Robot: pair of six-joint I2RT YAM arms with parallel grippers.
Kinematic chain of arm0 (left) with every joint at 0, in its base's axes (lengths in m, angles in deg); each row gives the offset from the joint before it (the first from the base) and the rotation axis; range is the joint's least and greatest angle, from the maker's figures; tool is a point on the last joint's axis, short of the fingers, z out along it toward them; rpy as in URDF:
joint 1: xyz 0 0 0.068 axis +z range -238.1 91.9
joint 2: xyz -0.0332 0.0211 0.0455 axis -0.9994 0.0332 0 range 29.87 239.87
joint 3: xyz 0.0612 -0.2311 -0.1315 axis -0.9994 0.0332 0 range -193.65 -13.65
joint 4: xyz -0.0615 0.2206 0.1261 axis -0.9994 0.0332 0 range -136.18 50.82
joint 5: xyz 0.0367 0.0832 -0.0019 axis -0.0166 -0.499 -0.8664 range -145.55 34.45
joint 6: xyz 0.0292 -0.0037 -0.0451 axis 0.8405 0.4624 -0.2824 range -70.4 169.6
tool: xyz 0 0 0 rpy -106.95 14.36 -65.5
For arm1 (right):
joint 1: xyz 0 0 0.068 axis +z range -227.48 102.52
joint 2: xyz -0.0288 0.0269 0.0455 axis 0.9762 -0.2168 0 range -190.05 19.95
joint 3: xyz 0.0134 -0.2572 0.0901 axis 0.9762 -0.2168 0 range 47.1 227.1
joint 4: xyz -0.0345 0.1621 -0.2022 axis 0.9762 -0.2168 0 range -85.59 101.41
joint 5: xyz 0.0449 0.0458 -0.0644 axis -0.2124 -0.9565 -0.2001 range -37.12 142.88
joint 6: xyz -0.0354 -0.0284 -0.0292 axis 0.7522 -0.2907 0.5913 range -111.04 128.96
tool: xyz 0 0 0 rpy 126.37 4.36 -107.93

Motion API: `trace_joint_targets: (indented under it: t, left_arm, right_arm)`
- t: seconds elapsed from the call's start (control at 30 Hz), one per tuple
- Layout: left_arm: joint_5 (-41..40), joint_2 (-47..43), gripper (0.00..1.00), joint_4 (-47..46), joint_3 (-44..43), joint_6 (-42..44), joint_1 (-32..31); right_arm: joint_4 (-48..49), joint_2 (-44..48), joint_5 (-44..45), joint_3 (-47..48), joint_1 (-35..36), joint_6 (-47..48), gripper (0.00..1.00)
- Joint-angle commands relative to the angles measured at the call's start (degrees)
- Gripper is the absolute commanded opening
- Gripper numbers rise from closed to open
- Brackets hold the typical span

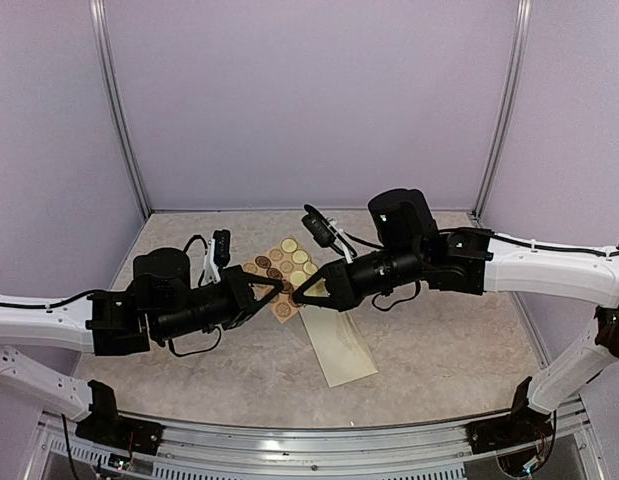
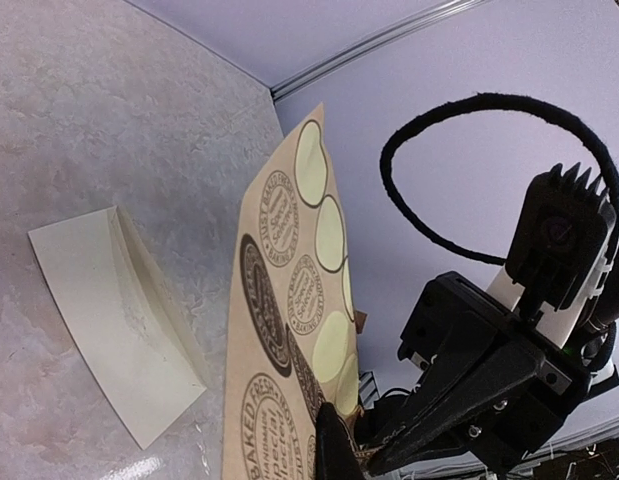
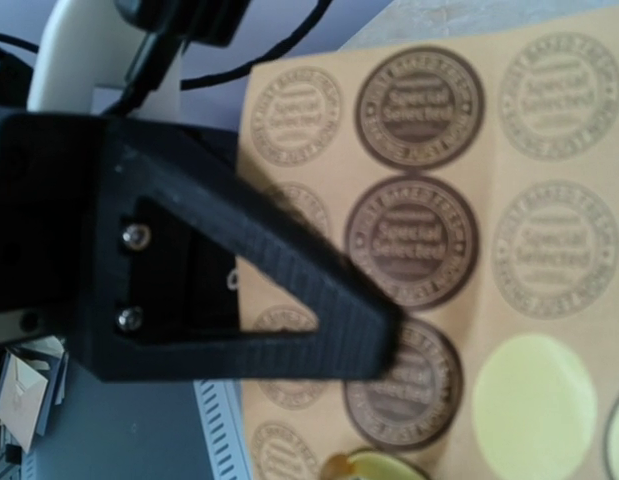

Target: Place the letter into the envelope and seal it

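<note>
The cream envelope [image 1: 339, 348] lies flat on the table near the middle, and also shows in the left wrist view [image 2: 109, 300]. No letter sheet is in view. My left gripper [image 1: 274, 288] is shut on the lower edge of the tan sticker card [image 1: 284, 268] and holds it up off the table, upright [image 2: 279, 330]. My right gripper [image 1: 297, 295] meets the card from the right, shut at its edge where a round sticker [image 3: 379, 465] curls off. The card fills the right wrist view [image 3: 549, 150], with the left gripper's black finger [image 3: 289, 300] in front of it.
Both arms reach in over the marbled table [image 1: 449, 350] and almost touch at the tips. Metal corner posts [image 1: 119, 120] and lilac walls close in the back and sides. A black cable loop [image 2: 469, 110] hangs over the right arm.
</note>
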Motion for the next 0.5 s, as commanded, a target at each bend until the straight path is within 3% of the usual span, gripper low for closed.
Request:
trace_joint_targets:
  t: [0.0,0.47]
  left_arm:
    - [-0.1,0.8,0.00,0.6,-1.7,0.2,0.0]
    - [-0.4,0.9,0.00,1.1,-1.6,0.2,0.0]
  right_arm:
    - [2.3,0.5,-1.1,-0.3,0.3,0.4,0.00]
    - [2.3,1.1,-0.9,-0.6,0.3,0.2,0.00]
